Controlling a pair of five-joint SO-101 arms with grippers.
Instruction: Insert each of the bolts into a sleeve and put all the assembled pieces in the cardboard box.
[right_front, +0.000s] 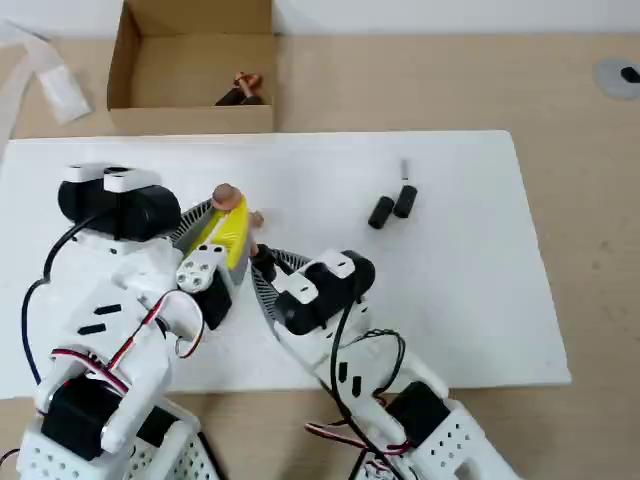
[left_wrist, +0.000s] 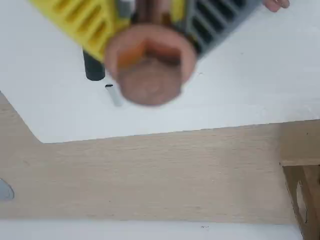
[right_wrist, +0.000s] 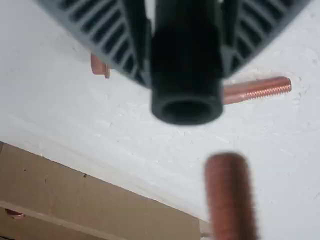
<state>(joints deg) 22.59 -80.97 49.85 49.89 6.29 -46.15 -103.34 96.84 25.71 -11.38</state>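
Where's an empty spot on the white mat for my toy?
The mat is bare on its right side, past the two loose sleeves. So is the patch between them and the box. It's crowded where the left gripper and right gripper meet.

A pale wooden worktop (right_front: 580, 100) carried a large white sheet (right_front: 470, 300) that covered most of its middle. At the far left corner, off the sheet, lay some clear plastic packets (right_front: 50, 80), and at the far right edge a round grey disc (right_front: 618, 77) sat flush in the wood. A small thin grey piece (right_front: 405, 169) lay on the sheet near its far edge.
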